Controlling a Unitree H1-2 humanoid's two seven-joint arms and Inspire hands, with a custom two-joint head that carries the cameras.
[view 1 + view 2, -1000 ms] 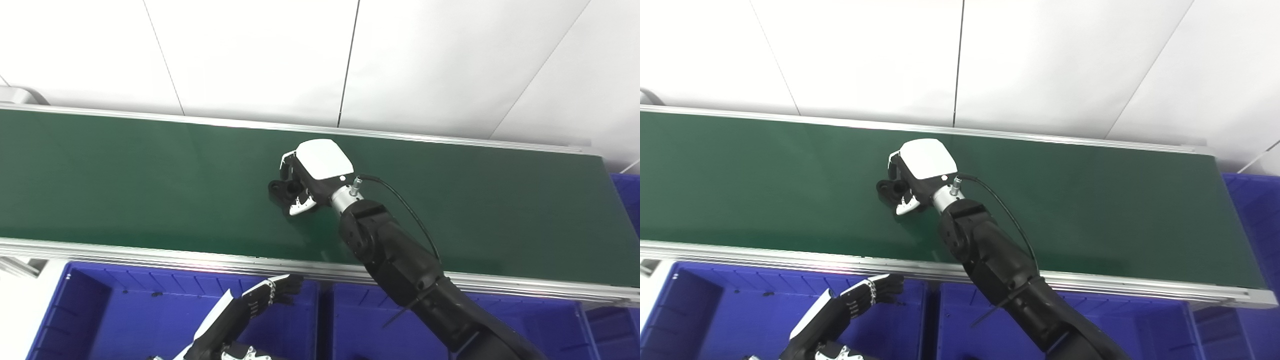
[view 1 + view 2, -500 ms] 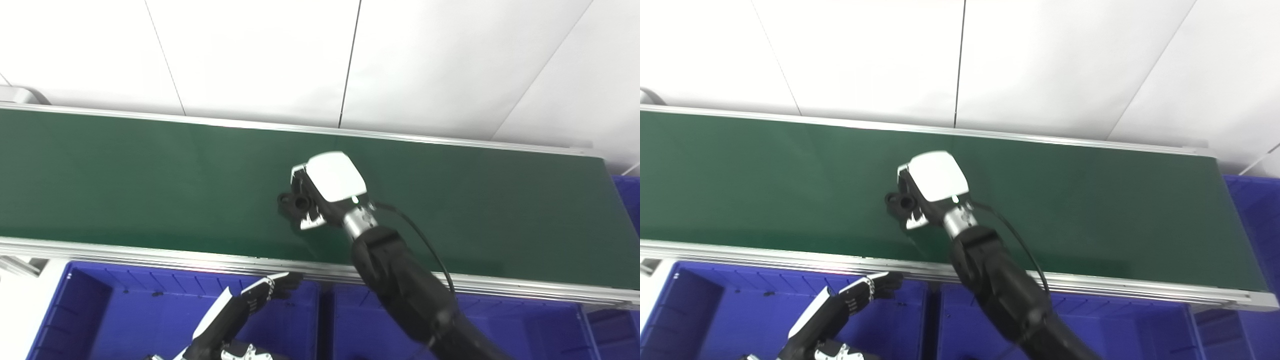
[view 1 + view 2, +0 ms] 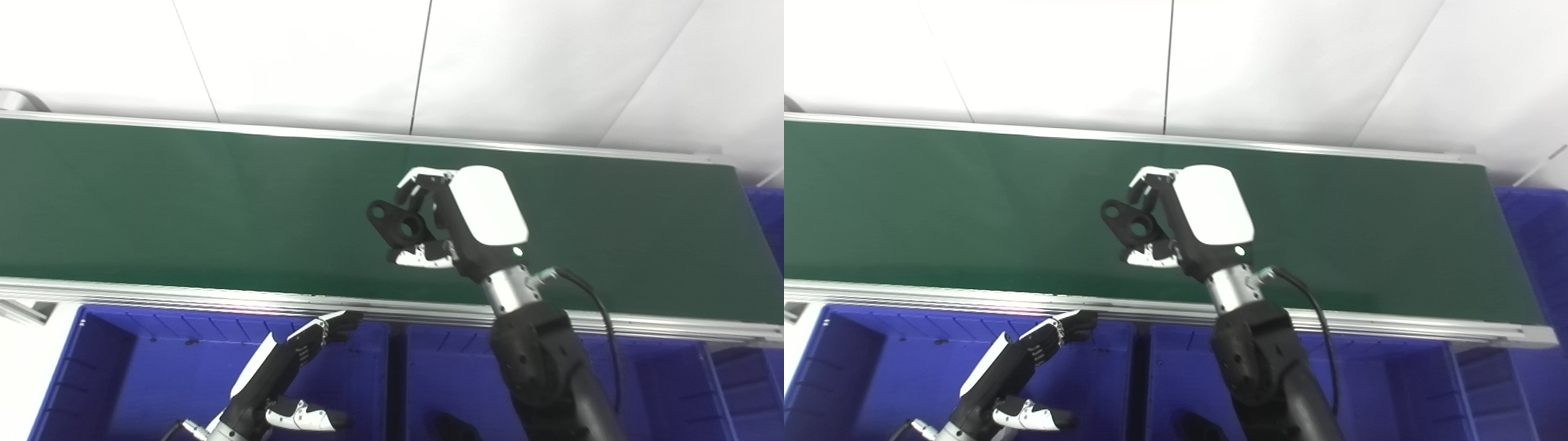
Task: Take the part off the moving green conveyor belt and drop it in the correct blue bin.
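White wall panels back the green conveyor belt (image 3: 184, 202); the right hand (image 3: 456, 220), lower 0.5 seconds ago, now lifts the clasped black part (image 3: 398, 223) while the left hand (image 3: 288, 373) waits spread over a blue bin (image 3: 104, 367).

Mostly green, blue, black and white here

The belt (image 3: 184, 202) is a plain dark green with silver metal rails, the bins (image 3: 153, 380) under it are bright blue, and the wall (image 3: 306, 55) behind is plain white. The part (image 3: 398, 225) is solid black. The right hand (image 3: 456, 217) is black with a glossy white back, and the left hand (image 3: 282, 373) is black and white too.
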